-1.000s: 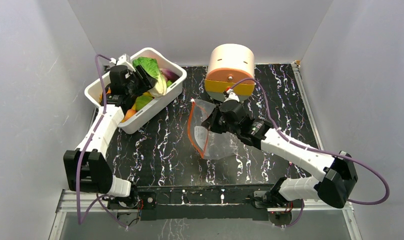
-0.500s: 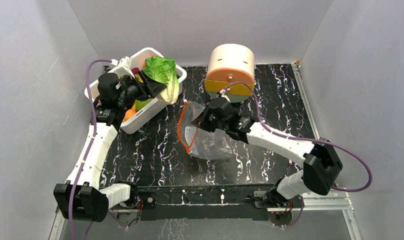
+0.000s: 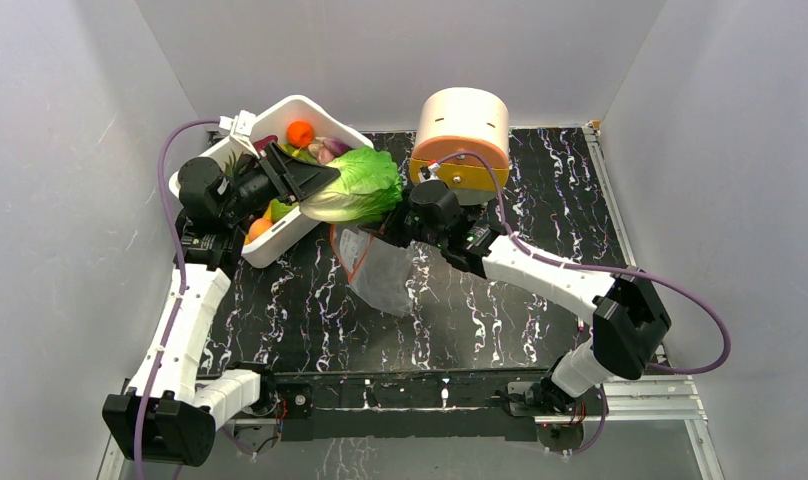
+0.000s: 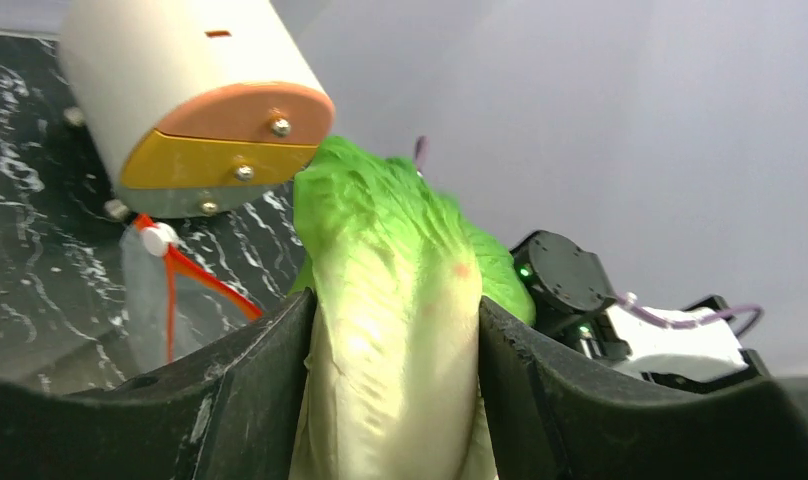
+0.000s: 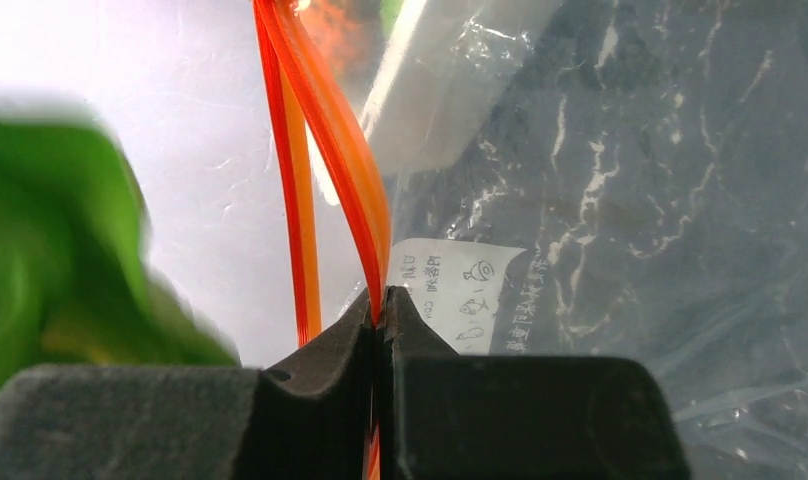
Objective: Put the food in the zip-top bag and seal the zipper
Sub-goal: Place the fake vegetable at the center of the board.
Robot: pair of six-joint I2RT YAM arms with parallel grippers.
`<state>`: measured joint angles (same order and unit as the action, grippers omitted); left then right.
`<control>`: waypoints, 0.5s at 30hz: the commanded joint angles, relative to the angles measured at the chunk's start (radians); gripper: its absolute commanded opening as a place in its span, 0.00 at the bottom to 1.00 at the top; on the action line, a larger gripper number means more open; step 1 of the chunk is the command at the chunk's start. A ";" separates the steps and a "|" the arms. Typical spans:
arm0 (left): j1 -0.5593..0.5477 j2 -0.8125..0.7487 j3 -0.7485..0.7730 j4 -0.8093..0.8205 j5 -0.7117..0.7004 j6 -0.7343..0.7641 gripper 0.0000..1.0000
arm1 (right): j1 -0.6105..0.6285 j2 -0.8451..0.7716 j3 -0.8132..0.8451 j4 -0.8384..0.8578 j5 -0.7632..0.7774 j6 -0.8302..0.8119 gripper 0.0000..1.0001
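Barely underway: the left hand [image 3: 315, 182] grips the lettuce [image 3: 362, 185] midair beside the zip-top bag [image 3: 385, 278], which the right hand [image 5: 380, 310] pinches by its unsealed zipper [image 5: 330, 130] over the worktop; the bag looks empty, with other food in the white tub [image 3: 280, 238].

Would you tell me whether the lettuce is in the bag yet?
Out: the left tool grips the lettuce beside the bag, not inside it.
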<state>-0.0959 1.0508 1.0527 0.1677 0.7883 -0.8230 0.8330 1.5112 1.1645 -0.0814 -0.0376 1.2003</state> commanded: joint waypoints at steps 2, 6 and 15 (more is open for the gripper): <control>-0.005 -0.025 -0.016 0.169 0.086 -0.161 0.57 | -0.003 -0.033 -0.008 0.127 -0.021 0.061 0.00; -0.005 -0.030 0.029 0.110 0.066 -0.122 0.57 | -0.003 -0.055 0.005 0.102 -0.025 0.065 0.00; -0.005 -0.043 -0.025 0.120 0.023 -0.067 0.58 | -0.003 -0.105 -0.012 0.085 0.011 0.130 0.00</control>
<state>-0.0978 1.0397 1.0393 0.2249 0.8165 -0.8875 0.8330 1.4532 1.1282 -0.0311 -0.0547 1.2919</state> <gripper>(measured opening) 0.577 0.008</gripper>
